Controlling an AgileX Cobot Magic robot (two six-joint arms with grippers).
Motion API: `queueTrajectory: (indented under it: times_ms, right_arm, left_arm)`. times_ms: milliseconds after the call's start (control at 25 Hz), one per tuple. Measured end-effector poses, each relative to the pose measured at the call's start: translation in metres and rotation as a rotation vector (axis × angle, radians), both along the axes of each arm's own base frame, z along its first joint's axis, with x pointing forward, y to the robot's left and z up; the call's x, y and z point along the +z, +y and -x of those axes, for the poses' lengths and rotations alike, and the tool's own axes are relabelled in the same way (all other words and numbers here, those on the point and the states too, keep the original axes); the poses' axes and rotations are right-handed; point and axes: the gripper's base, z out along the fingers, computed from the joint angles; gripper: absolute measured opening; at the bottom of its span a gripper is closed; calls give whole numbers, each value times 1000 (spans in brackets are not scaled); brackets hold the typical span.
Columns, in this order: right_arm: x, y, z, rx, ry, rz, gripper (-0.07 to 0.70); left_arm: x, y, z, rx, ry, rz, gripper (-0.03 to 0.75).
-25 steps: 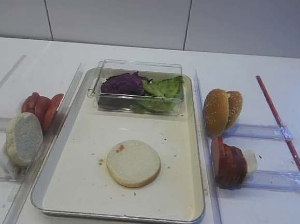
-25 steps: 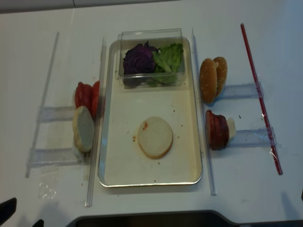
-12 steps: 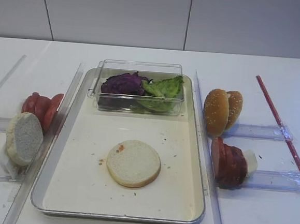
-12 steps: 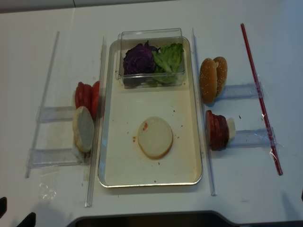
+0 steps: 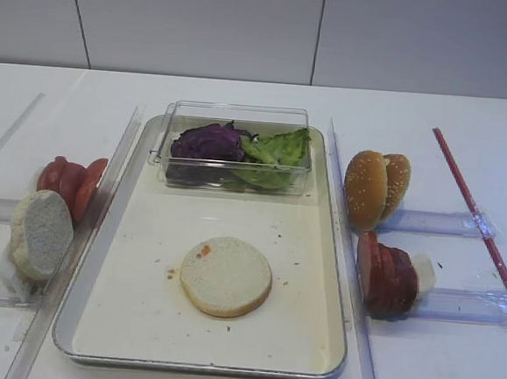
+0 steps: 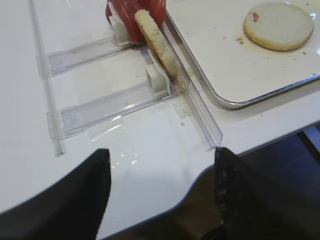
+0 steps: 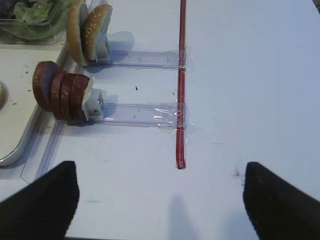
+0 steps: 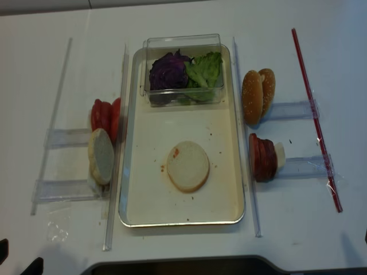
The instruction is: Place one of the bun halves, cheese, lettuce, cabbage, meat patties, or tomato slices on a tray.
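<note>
Both arms' fingers (image 6: 160, 200) spread apart (nothing held), well short of tray's bun half (image 5: 226, 276).

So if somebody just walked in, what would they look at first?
Probably the big silver tray in the middle, with one pale bun half lying flat on it. Behind the bun, a clear box holds purple cabbage beside green lettuce. Bright red tomato slices stand left of the tray, and dark meat patties stand on its right.
</note>
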Motion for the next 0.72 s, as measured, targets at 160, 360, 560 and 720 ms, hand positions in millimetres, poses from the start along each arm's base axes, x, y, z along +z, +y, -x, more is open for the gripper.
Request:
queueTrajectory:
  times_ms: [160, 360, 560, 720]
  right_arm:
    - [0, 0, 0, 0, 0, 0, 687]
    - [0, 0, 0, 0, 0, 0, 687]
    - [0, 0, 0, 0, 0, 0, 687]
    - [0, 0, 0, 0, 0, 0, 687]
  left_arm:
    - [0, 0, 0, 58, 0, -1, 450]
    - [0, 0, 0, 100, 0, -1, 450]
    - [0, 0, 0, 155, 0, -1, 450]
    - [0, 0, 0, 167, 0, -1, 450]
